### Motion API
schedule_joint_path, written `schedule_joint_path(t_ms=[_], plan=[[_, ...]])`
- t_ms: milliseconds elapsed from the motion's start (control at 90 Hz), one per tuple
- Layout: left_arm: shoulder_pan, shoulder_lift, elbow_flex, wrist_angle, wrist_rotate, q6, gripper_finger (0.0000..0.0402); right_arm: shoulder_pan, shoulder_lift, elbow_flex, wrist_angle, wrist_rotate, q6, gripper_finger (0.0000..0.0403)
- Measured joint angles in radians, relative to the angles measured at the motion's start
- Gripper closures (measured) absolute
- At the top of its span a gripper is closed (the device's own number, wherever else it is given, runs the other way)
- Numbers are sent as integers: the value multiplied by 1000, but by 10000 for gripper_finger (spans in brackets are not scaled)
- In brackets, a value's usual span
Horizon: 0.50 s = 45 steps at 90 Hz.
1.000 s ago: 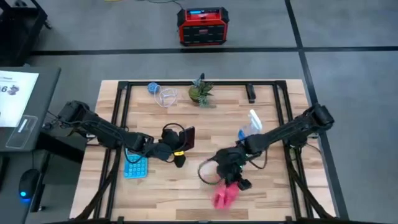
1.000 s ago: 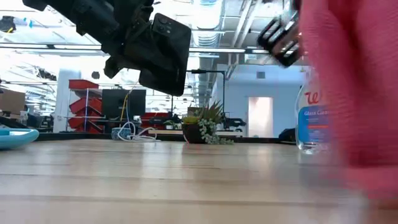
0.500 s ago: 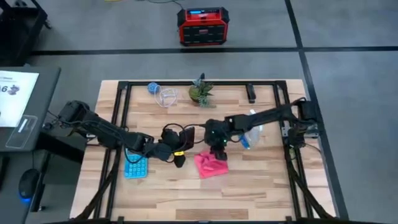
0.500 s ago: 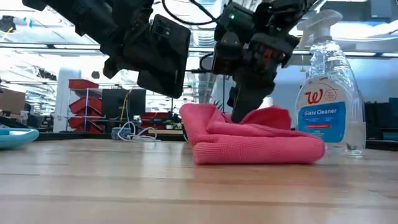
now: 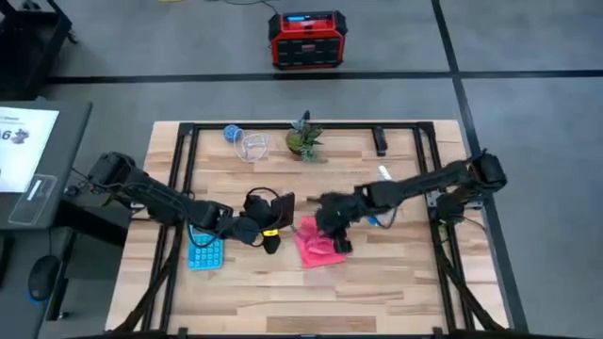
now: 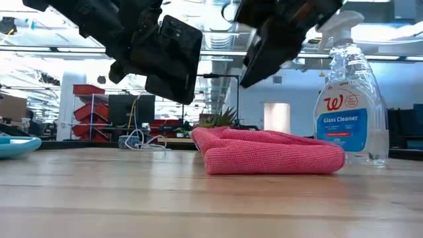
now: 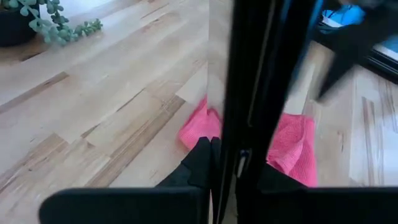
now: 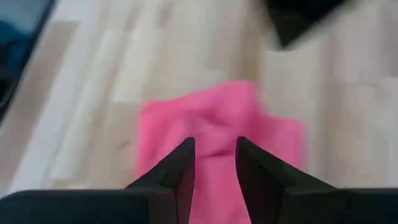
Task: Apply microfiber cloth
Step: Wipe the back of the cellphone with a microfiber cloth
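The microfiber cloth [image 5: 318, 249], bright pink and bunched into folds, lies on the wooden table just right of centre [image 6: 268, 154]. My right gripper [image 5: 332, 226] hovers above it [image 6: 264, 56], open, with the cloth showing below the gap between its fingers [image 8: 214, 155]. My left gripper [image 5: 274, 224] is shut on a black phone [image 5: 285, 208], held in the air left of the cloth [image 6: 173, 58]. My left gripper pinches the phone by its near end [image 7: 239, 163] between its two fingers. The phone runs on away from the fingers, its thin edge toward the wrist camera. It is lifted clear of the table and tilted [image 6: 173, 58].
A clear spray bottle with a blue label [image 6: 350, 92] stands just right of the cloth. A light blue calculator [image 5: 205, 251] lies at the left. A small potted plant [image 5: 304, 141] and a blue ball-like item [image 5: 252, 147] with a white cable sit at the far edge. Black frame rails [image 5: 185, 188] flank the table.
My right gripper carried the pink cloth from the table's near edge toward the middle and set it down beside the phone. It has then let go and risen clear, and the cloth stays bunched on the table. The left gripper and phone kept still.
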Motion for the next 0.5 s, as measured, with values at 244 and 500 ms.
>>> schedule_joint_path(t_ms=[244, 500], plan=[[0, 0, 0, 1, 0, -6, 390, 76, 167, 0, 89, 107, 32, 301], [0, 0, 0, 1, 1, -8, 390, 78, 205, -1, 77, 281, 103, 316]])
